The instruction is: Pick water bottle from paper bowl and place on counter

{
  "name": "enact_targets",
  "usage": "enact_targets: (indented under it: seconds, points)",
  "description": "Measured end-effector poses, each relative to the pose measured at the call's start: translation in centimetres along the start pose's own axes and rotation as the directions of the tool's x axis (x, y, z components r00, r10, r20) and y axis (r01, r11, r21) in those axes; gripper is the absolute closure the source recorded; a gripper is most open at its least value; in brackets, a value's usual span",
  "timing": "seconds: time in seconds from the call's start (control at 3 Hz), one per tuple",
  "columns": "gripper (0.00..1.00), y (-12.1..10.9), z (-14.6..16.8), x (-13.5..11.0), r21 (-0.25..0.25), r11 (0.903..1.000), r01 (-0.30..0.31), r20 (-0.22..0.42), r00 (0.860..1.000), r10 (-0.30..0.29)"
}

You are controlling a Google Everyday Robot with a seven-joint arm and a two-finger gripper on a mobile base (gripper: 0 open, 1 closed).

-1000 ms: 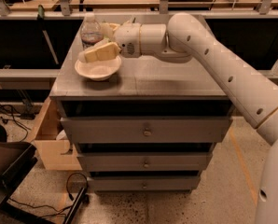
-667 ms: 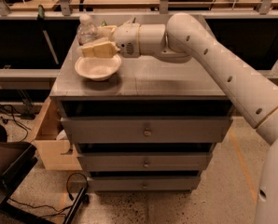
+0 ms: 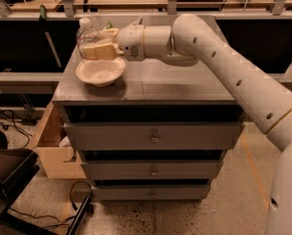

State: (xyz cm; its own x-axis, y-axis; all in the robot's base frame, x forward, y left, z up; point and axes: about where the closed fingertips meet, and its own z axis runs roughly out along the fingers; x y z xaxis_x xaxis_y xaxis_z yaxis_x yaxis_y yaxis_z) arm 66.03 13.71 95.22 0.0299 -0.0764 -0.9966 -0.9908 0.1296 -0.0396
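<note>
Above the matt, faintly streaked grey top of the counter (image 3: 175, 84), the gripper (image 3: 93, 44) clasped the clear, glossy plastic water bottle (image 3: 86, 32) in pale, dull fingers (image 3: 101, 51), over the matt off-white paper bowl (image 3: 101, 73). The arm (image 3: 224, 58) had a smooth white plastic shell with a soft sheen. Left of the counter was a bare wooden box (image 3: 50, 148).

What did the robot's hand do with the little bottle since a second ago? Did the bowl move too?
The gripper moved a little toward the picture's left and closed its fingers on the water bottle, above the paper bowl's back edge. It was still open before, so the bottle was grabbed only now. The bowl, the counter and the drawers stayed put.
</note>
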Motion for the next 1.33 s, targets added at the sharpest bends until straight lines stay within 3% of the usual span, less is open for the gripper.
enact_targets:
  seconds: [0.33,0.67,1.0,1.33]
  points:
    - [1.00,0.2,0.4,0.1,-0.007,1.0000,-0.005,-0.005,1.000,0.005]
    - [1.00,0.8,0.3,-2.5,-0.038,0.9993,-0.002,0.014,1.000,0.003]
    - [1.00,0.8,-1.2,-7.0,-0.044,0.9990,0.005,0.048,0.999,-0.002]
    - [1.00,-0.1,-3.4,-10.3,-0.007,1.0000,-0.004,0.067,0.998,0.005]
